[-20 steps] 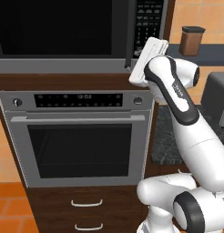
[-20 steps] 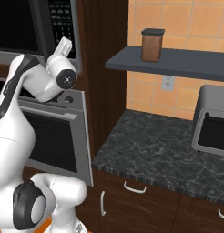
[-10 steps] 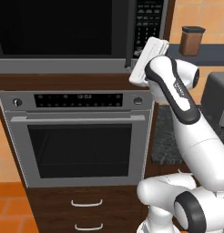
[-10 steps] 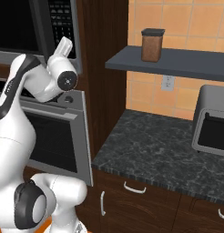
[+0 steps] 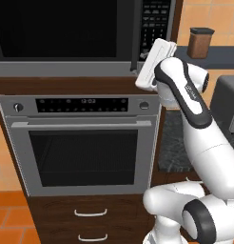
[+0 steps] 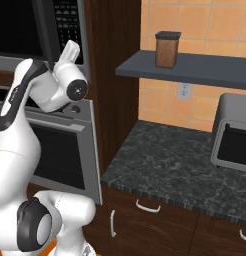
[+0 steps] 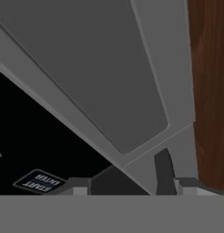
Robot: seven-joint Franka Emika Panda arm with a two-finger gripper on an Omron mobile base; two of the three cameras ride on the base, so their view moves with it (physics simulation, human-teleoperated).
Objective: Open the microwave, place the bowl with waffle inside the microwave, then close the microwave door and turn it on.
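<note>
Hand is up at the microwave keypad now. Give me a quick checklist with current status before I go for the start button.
1. microwave door closed: ok, the dark panel sits flush in the left base view.
2. gripper empty: ok, nothing between the finger tips.
3. Jaws shut for a one-point press: not ok, they stand apart.
4. Hand at the keypad panel: ok, it sits at the panel's lower edge.
5. start button in line: not ok, it lies off to one side of the tips.
6. Bowl inside: cannot tell, the glass is dark.
</note>
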